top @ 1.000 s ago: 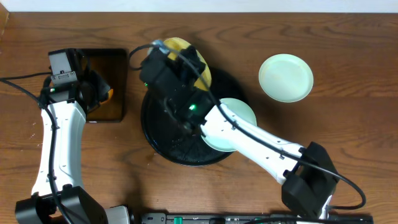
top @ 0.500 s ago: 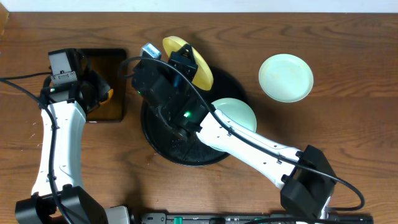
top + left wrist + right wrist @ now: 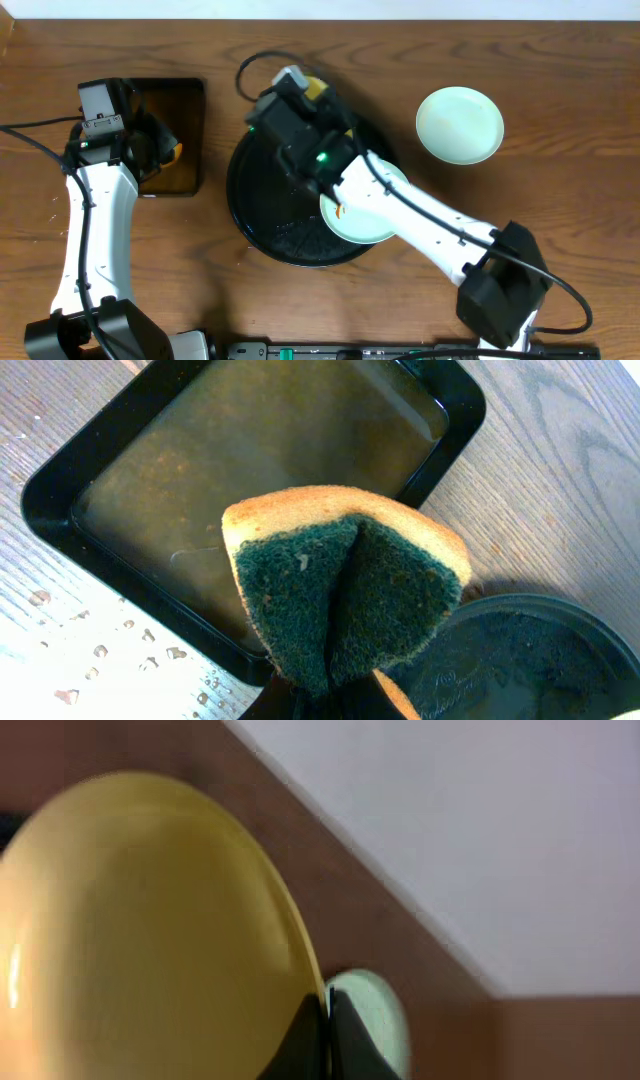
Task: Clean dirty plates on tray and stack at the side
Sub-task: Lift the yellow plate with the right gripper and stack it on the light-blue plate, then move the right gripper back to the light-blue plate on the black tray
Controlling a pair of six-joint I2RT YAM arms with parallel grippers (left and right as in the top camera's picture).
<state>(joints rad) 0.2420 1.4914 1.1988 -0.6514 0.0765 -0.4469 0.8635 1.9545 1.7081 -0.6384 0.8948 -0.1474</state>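
The pale yellow plate (image 3: 150, 930) hangs tilted on edge above the back of the round black tray (image 3: 255, 215). My right gripper (image 3: 328, 1020) is shut on its rim, and from overhead only a sliver of that plate (image 3: 316, 87) shows past the right gripper (image 3: 312, 98). On the tray lies a mint-blue plate (image 3: 368, 205) with an orange streak, partly under the arm. A second mint-blue plate (image 3: 460, 124) sits on the table at the right. My left gripper (image 3: 335, 698) is shut on a folded yellow-and-green sponge (image 3: 345, 590), and this left gripper (image 3: 162, 152) hovers over the rectangular tray.
A small rectangular black tray (image 3: 260, 460) with brownish liquid stands at the left (image 3: 185, 95). Water drops (image 3: 90, 660) dot the wood beside it. The round tray's rim (image 3: 530, 660) lies just right of the sponge. Cables loop behind the right arm.
The right arm has swung right and turned the yellow plate, which now shows almost edge-on from overhead. The left arm and sponge have not moved.
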